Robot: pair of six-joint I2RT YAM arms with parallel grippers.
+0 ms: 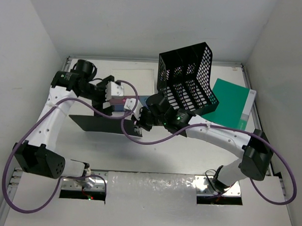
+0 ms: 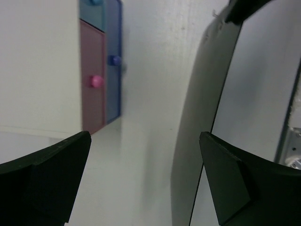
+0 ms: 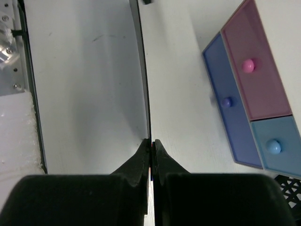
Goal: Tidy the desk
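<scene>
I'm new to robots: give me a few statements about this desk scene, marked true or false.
1. The right end effector pinches the black sheet by its edge. True.
2. The left end effector is shut. False: it is open and holds nothing.
3. The mesh file organizer is white. False: it is black.
4. The drawer box has a pink drawer. True.
5. A green folder lies right of the organizer. True.

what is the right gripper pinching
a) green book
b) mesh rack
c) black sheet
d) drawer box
c: the right gripper is shut on the thin edge of the black sheet, as its wrist view shows.
</scene>
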